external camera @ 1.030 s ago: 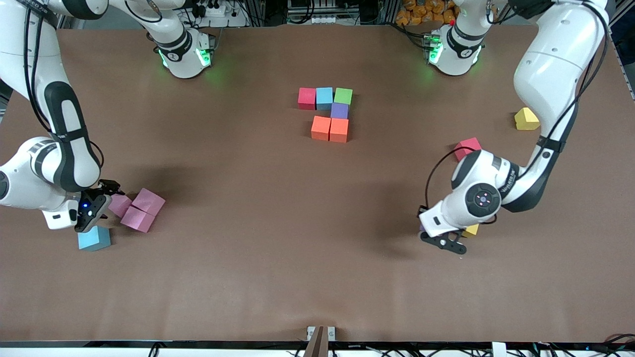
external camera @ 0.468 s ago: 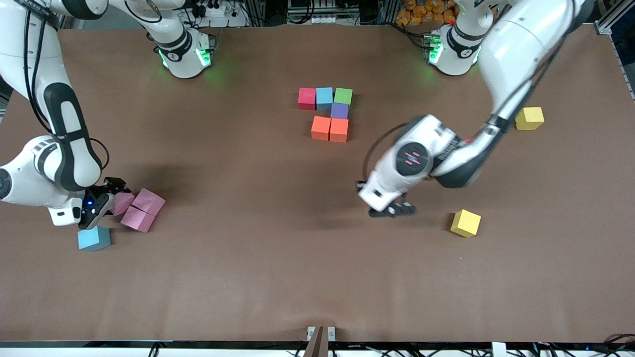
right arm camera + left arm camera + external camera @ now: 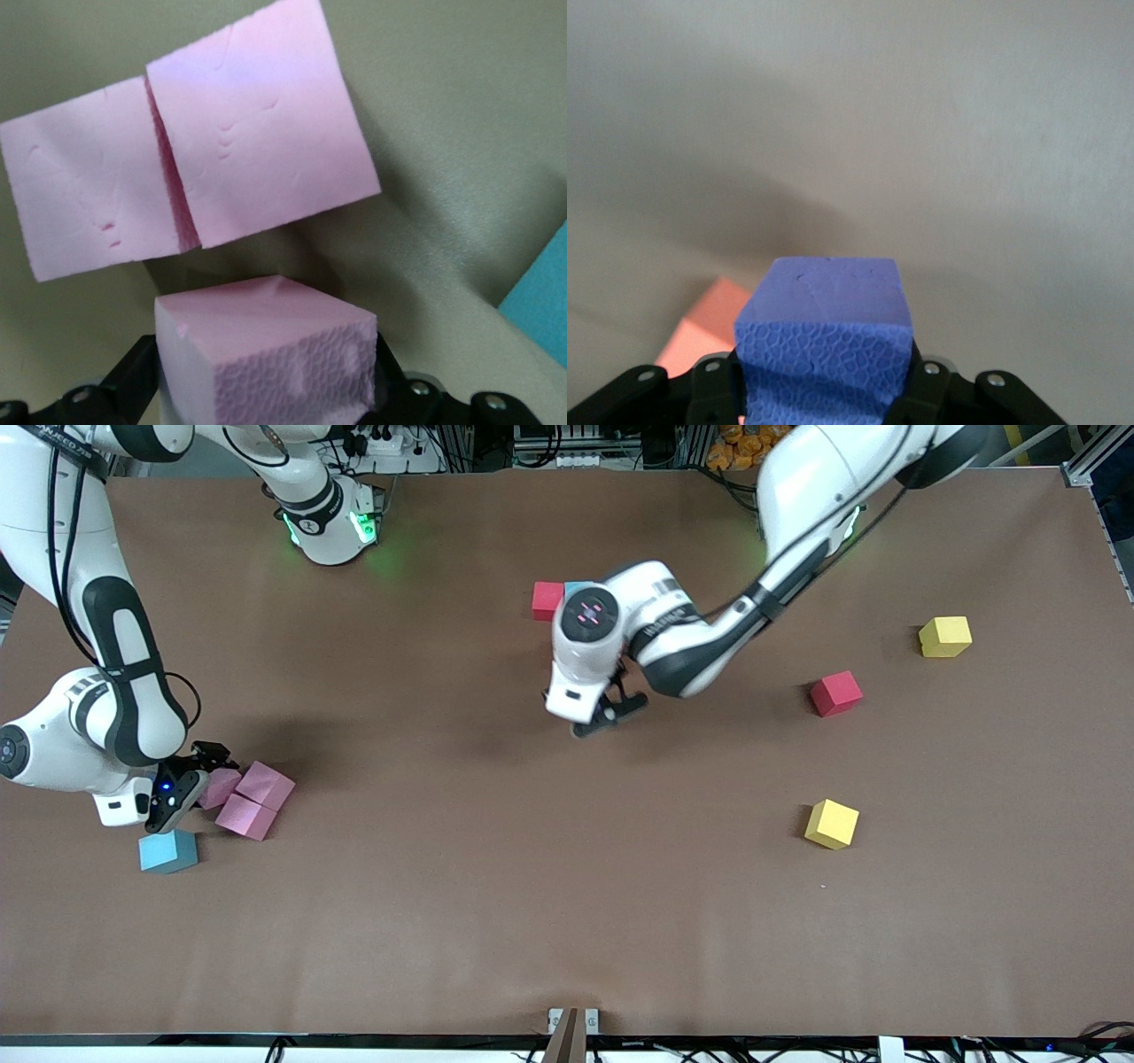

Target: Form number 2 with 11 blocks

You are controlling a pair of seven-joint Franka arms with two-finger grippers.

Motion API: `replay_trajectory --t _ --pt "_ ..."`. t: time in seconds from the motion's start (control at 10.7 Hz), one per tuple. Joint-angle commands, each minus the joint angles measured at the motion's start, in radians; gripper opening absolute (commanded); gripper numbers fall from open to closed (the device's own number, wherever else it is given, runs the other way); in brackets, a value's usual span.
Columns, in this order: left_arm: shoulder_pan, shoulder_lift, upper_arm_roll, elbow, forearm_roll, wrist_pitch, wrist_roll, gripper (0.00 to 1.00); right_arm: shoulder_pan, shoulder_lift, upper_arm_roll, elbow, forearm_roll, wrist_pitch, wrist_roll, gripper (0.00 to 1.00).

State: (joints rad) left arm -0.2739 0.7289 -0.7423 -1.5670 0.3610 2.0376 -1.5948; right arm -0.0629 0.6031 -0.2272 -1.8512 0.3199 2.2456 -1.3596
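- The left gripper (image 3: 611,716) is clamped on a purple block (image 3: 824,341) and hangs over the part-built figure at mid-table; its wrist hides most of that figure from the front camera, leaving only the red block (image 3: 547,600) of the top row and a sliver of light blue beside it.
- In the left wrist view an orange block (image 3: 700,332) lies on the table just below and to one side of the carried cube, so my guess is the drop spot adjoins that orange edge.
- Judged from the task, the purple cube goes down flush against it; bare table lies open all around the front-camera side of the figure.
- The right gripper (image 3: 190,775) stands wide around a pink block (image 3: 266,359), low at the right arm's end of the table.
- Two more pink blocks (image 3: 190,181) sit edge to edge just ahead of it, and a light blue block (image 3: 167,851) is close by: little room there.
- Spare cubes wait well apart: two yellow blocks (image 3: 945,636), one red block (image 3: 835,693).
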Motion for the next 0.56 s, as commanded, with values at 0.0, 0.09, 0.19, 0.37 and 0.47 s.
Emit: replay_trajectory --t 0.0,0.09,0.19,0.37,0.47 --pt "-0.065 -0.009 0.009 -0.002 -0.060 -0.002 -0.175 0.22 -0.012 -0.019 0.012 0.023 0.013 -0.067 0.051 0.71" --pt "-0.105 -0.008 0.009 -0.002 -0.069 0.004 -0.294 0.22 -0.014 -0.017 0.011 0.038 0.011 -0.095 0.057 0.49" --pt "-0.129 -0.006 0.009 -0.002 -0.071 0.025 -0.403 0.22 -0.014 -0.017 0.011 0.044 0.011 -0.098 0.059 0.33" --pt "-0.180 0.007 0.011 -0.002 -0.071 0.084 -0.576 0.22 -0.011 -0.020 0.012 0.078 0.010 -0.148 0.079 0.24" --pt "-0.198 0.012 0.014 -0.005 -0.068 0.113 -0.662 0.22 -0.006 -0.020 0.011 0.110 0.004 -0.182 0.095 0.23"
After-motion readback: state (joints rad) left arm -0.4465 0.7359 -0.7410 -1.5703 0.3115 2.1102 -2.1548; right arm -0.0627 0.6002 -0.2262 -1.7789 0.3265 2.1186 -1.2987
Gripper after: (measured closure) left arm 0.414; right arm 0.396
